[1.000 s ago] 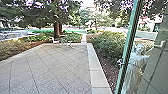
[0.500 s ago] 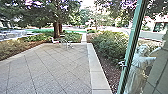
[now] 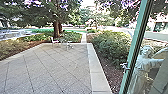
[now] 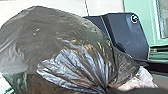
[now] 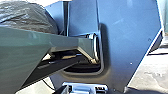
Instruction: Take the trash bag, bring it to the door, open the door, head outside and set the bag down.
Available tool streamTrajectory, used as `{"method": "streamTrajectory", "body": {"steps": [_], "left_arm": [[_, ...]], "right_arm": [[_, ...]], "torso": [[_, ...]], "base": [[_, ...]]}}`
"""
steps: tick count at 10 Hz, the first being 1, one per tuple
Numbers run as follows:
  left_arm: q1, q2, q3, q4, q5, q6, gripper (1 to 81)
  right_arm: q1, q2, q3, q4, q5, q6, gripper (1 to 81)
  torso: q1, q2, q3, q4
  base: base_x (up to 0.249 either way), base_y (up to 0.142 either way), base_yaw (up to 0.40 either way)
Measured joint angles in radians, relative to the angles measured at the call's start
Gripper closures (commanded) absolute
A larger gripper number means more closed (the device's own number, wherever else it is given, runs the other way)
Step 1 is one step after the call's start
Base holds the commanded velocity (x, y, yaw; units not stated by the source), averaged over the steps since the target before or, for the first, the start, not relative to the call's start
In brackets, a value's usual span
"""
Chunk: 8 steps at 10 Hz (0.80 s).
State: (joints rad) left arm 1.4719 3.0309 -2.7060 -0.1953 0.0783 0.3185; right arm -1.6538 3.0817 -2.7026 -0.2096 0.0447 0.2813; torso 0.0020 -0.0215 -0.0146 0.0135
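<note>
Dark trash bag (image 4: 62,45) beside your robot's base (image 4: 127,32). Its pleats pull tight into 1 bunch at left gripper (image 4: 107,88), which looks closed on it there, likely so bulk can hang off paving (image 3: 55,67). Right gripper: you can't tell its opening. Door (image 3: 137,50) stands open at your right, probably to let load through. White chair (image 3: 54,41) near paving's far edge.

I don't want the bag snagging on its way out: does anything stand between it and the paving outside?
Nothing visible stands between the trash bag and the paving ahead. The green door edge, with its handle, rises at the head view's right; a chair is farther out, near the tree.
</note>
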Motion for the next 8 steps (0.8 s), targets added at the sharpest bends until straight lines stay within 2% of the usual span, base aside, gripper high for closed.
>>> {"method": "streamTrajectory", "body": {"steps": [8], "left_arm": [[0.003, 0.000, 0.000, 0.000, 0.001, 0.000, 81.1]], "right_arm": [[-0.001, 0.000, 0.000, 0.001, -0.002, 0.002, 1.0]], "torso": [[0.000, 0.000, 0.000, 0.000]], "base": [[0.128, 0.000, 0.000]]}}
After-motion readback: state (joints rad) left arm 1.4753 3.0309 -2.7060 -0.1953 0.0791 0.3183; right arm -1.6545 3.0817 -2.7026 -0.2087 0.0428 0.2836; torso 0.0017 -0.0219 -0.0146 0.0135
